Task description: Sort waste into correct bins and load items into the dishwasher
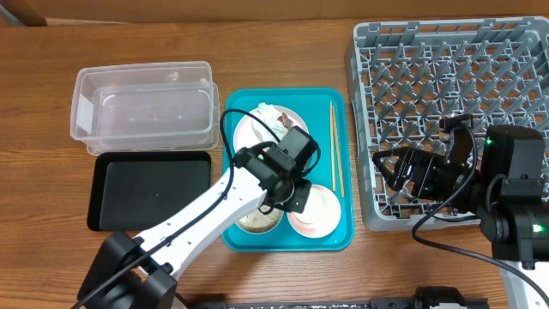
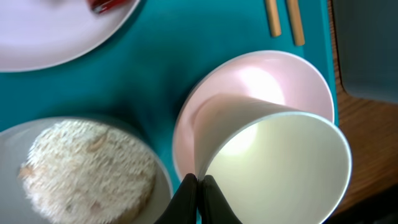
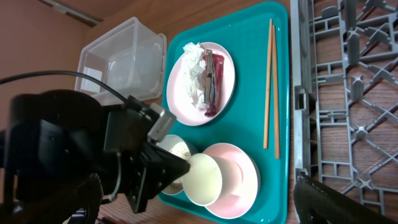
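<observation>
So the left gripper (image 2: 198,194) is clamped on the rim of the cup (image 2: 280,168). Its own camera shows both fingertips pinched tight on the near edge. The cup is upright with its mouth facing the camera, inside the pink bowl (image 2: 261,78) just ahead of the fingers. Off to the gripper's left is the white bowl (image 2: 15,140) with a mound of rice (image 2: 87,165) in it. Farther ahead are the plate (image 2: 43,37) and the ends of the chopsticks (image 2: 285,18), all on the teal tray (image 2: 155,74).

That close-up cuts off nearly everything on the plate. The right wrist view fills it in, with a red wrapper (image 3: 210,84) and white tissue (image 3: 191,59) sitting on the plate, beyond the left gripper.

Only the overhead shows both bins together. The clear tub (image 1: 141,107) and the black tray (image 1: 150,190) are side by side, well off to the left of the left gripper and outside the teal tray.

The right gripper (image 1: 410,172) hangs over the near left part of the rack (image 1: 455,94). It's a dark blob from above, and its own camera catches just one finger (image 3: 336,199), but it's open.
</observation>
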Available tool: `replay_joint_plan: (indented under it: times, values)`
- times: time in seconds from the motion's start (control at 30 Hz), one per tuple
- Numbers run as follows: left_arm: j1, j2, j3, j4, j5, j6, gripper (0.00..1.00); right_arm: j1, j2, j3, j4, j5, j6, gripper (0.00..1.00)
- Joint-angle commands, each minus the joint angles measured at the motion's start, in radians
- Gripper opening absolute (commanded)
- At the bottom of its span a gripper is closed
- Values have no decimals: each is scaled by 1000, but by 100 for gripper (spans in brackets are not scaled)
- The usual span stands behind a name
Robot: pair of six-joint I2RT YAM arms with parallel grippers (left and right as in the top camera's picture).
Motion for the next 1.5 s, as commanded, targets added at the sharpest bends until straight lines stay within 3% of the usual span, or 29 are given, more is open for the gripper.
replay_joint_plan:
  times: [0.0,0.17,0.4,0.53,0.6,1.03,1.27,1.33,1.37,1.4,1.43,1.47]
  values:
    - [50,-56,99,-38,6,24,4,-5,-7,26,0,-6,4,100]
    - [142,-92,161,-64,269,134,4,-5,-7,26,-9,-6,3,100]
    - [401,-103,167,-51,982,321,4,-4,-7,26,-3,-15,0,100]
    - [538,-100,167,-52,1357,402,4,0,-7,26,71,-270,-102,98]
    - [568,-100,167,-52,1445,409,4,20,-5,24,136,-415,-139,98]
    - [522,-100,167,-60,1444,397,4,254,83,24,392,-451,-51,94]
    - [522,-100,167,-53,1443,398,4,317,86,24,436,-450,-53,61]
    - [522,-100,167,-52,1443,398,4,317,86,24,434,-451,-52,59]
    - [523,-100,167,-52,1441,398,7,317,86,24,433,-450,-53,59]
    - [523,-100,167,-52,1438,401,20,317,86,24,431,-450,-53,58]
    - [523,-100,167,-52,1418,401,45,316,85,24,429,-440,-53,57]
    - [524,-100,167,-53,1402,401,49,314,83,24,426,-431,-52,56]
